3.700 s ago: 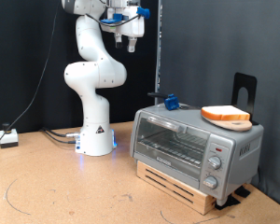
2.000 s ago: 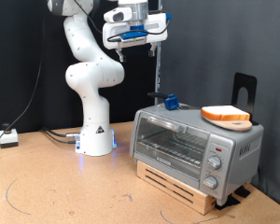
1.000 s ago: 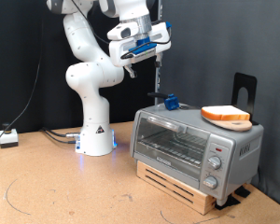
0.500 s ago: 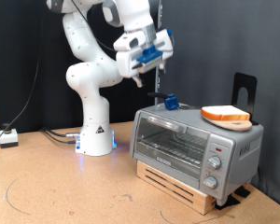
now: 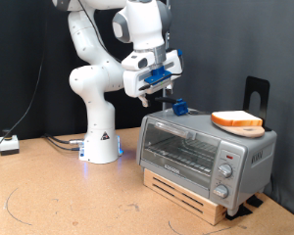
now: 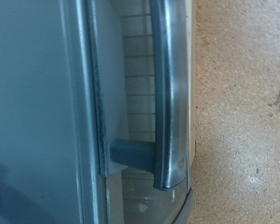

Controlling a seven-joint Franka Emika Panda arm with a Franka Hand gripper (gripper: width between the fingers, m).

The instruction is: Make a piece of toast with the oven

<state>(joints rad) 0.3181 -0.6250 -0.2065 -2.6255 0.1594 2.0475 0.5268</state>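
Observation:
The silver-grey oven (image 5: 201,152) stands on a wooden pallet at the exterior view's right, with its glass door shut. The piece of toast (image 5: 239,118) lies on a round tan plate (image 5: 223,122) on the oven's top, near its right end. My gripper (image 5: 159,97) hangs just above the oven's top left corner, fingers pointing down, apparently open and empty. The wrist view shows the oven's door handle (image 6: 168,93), the wire rack behind the glass (image 6: 135,84) and the grey oven top (image 6: 37,112). My fingers do not show in the wrist view.
A small blue object (image 5: 178,107) sits on the oven's top left, right beside the gripper. A black stand (image 5: 255,93) rises behind the oven. The robot base (image 5: 101,137) stands at the exterior view's left. The brown tabletop (image 5: 78,196) spreads in front.
The arm has swung down and towards the exterior view's right, from high above the table to just over the oven's top left corner. Oven, plate and toast have not moved.

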